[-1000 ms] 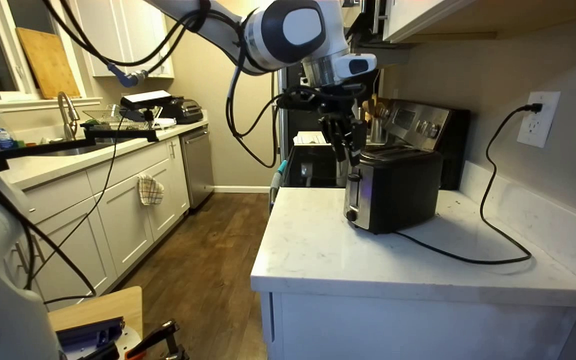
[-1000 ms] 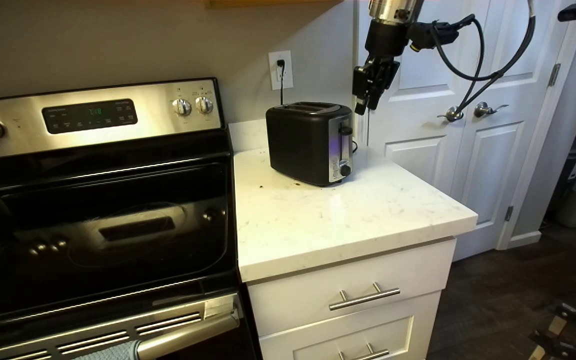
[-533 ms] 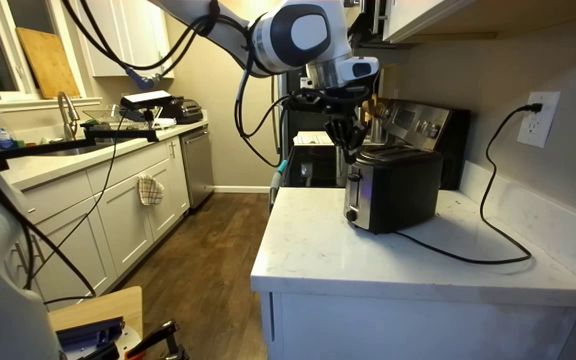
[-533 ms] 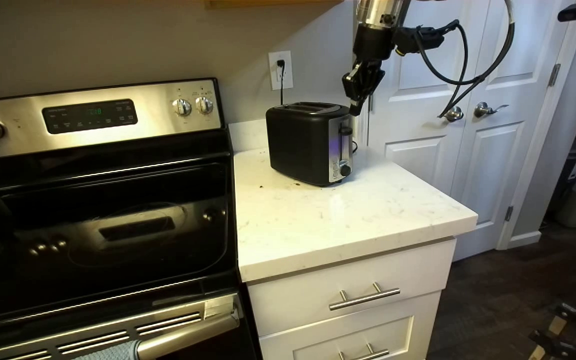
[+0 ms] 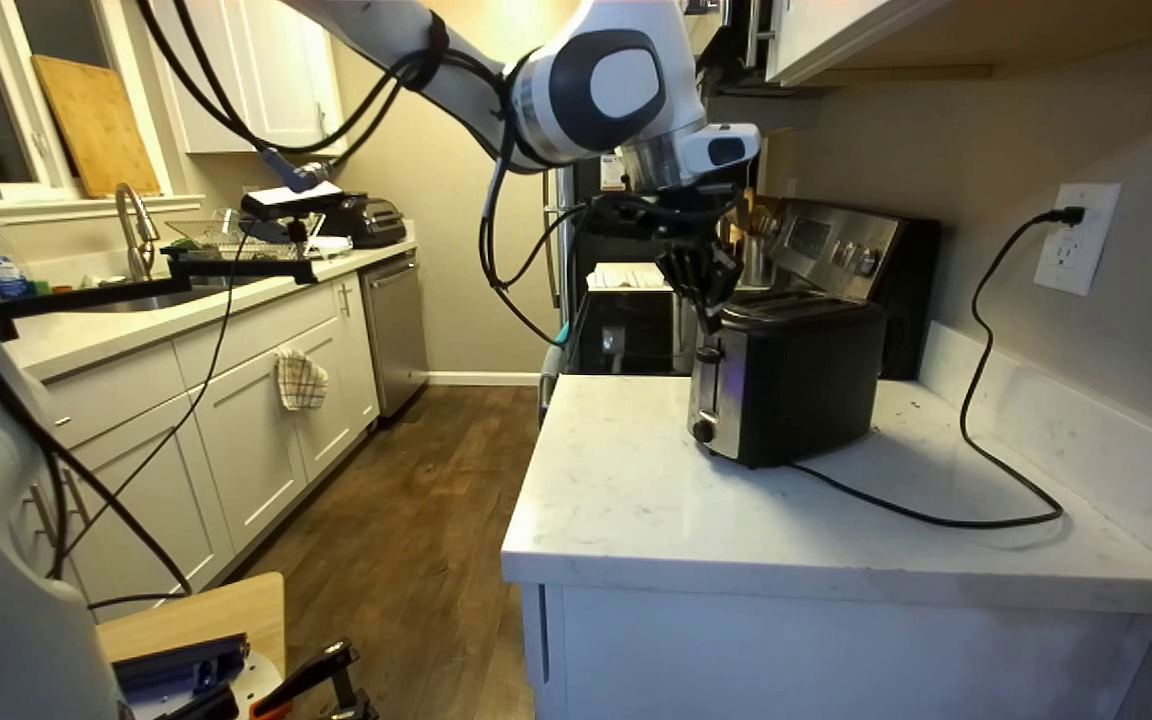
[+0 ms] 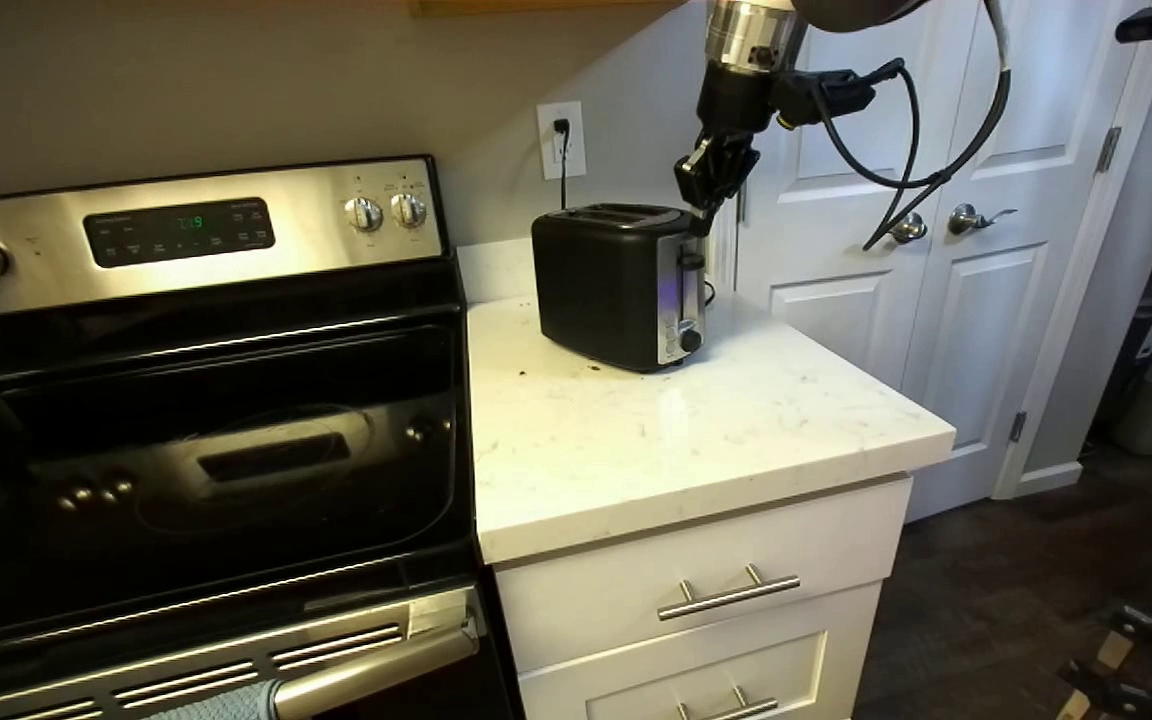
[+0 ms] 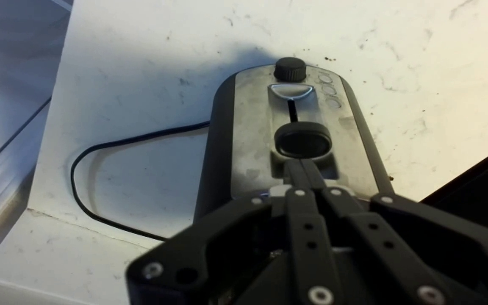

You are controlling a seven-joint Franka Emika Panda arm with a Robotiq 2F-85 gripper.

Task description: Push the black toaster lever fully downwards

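Observation:
The toaster [image 5: 806, 375] stands on the counter, its black sides and silver end face showing in both exterior views. High on that face sits the black toaster lever [image 6: 692, 262], near the upper end of its slot. In the wrist view the lever [image 7: 303, 140] appears as a rounded black knob, with the slot running from it toward the round dial. My gripper [image 6: 700, 228] is shut, pads together with nothing between them. Its tips hang just above the lever, with a small gap visible in an exterior view. From the wrist, the fingertips [image 7: 298, 169] look almost against the knob.
The black power cord [image 5: 936, 520] loops over the white counter [image 5: 616, 480] to the wall outlet [image 5: 1079, 240]. A stove [image 6: 236, 400] adjoins the counter. An upper cabinet [image 5: 936, 40] overhangs the toaster side.
My gripper's fingers have come together. The arm has shifted toward the toaster's end face, bringing the tips over the lever. Toaster and lever look unmoved.

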